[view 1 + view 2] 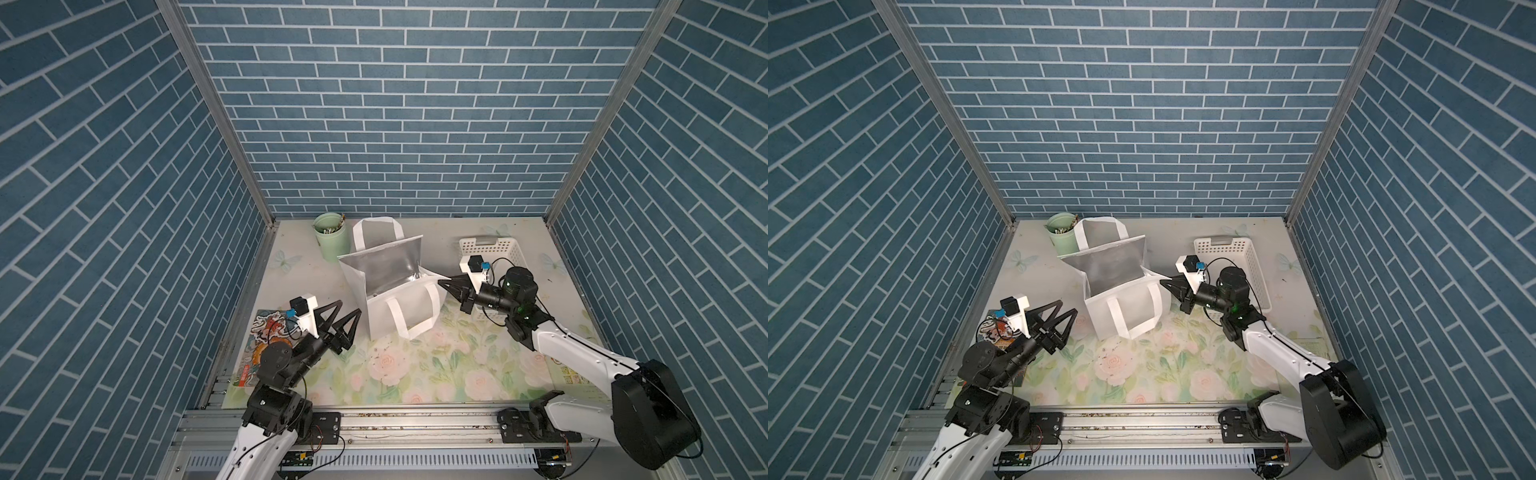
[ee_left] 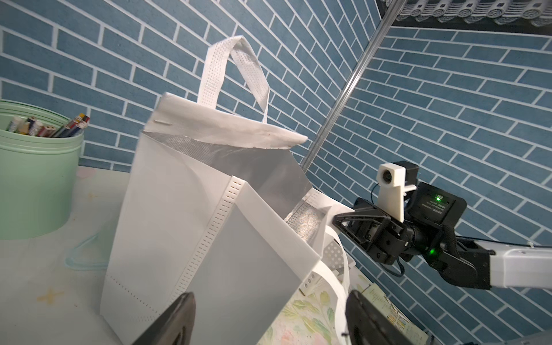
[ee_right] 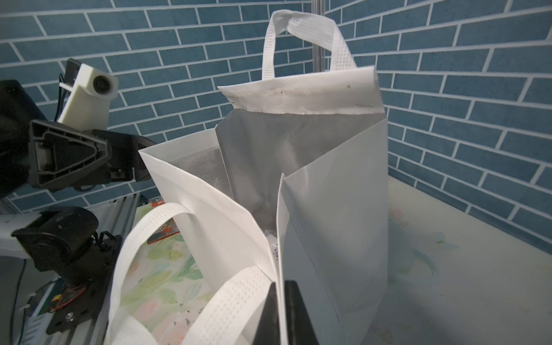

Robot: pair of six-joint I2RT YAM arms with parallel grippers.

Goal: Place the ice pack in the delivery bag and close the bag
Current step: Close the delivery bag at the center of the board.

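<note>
When viewed from above, easy to place the delivery bag (image 1: 395, 309): upright between the middle of the table (image 1: 415, 374) and its far edge, mouth open, silver lining on show, with the far handle up and the near handle hanging down the front wall. Pinched at the rim corner facing the table's right edge by the right gripper (image 1: 441, 283), clamped on the fabric, with the bag's wall edge running straight between the two black fingers (image 3: 298, 321) in the right wrist view. Flanked toward the table's left edge by the left gripper (image 1: 348, 308), spread wide, holding nothing, just beside the bag's near left corner; cannot tell whether touching. Low in the gap between two bag walls, glimpsed a pale lump (image 3: 272, 240) with purplish specks; cannot tell whether the ice pack. Under the left arm, by the table's left edge, a flat colourful printed pack (image 1: 266, 336). At the far left corner, near the bag, a green tub (image 1: 331, 241) of pens. Toward the far right corner, a white perforated basket (image 1: 494, 249), partly hidden by the right arm.
</note>
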